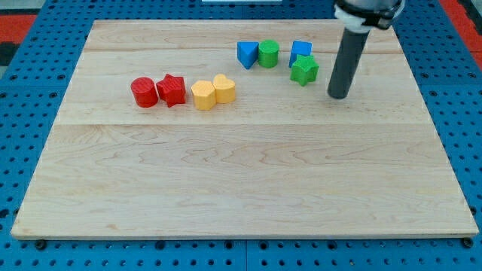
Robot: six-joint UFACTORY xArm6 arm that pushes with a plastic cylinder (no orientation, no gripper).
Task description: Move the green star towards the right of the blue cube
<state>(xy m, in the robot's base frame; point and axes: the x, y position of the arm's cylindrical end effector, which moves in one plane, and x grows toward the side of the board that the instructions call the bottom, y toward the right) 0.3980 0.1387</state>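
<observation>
Camera view: green star-shaped block [304,70] sits upper right of frame, touching blue cube block [300,51] at its lower front. My tip [339,95] rests on pale wooden surface [241,181], just right of star, no contact. No hand fitted; nothing held. Tip prob. mispositioned for a rightward push.

Single view, high front, whole board [241,173].

**No legible markings found**

Nothing readable appears anywhere in the camera view. The wooden board [241,188] carries no print, label or number. The coloured blocks, including the green star [304,70] and blue cube [300,51], show plain faces. The dark rod bears no brand or sign that can be made out.
</observation>
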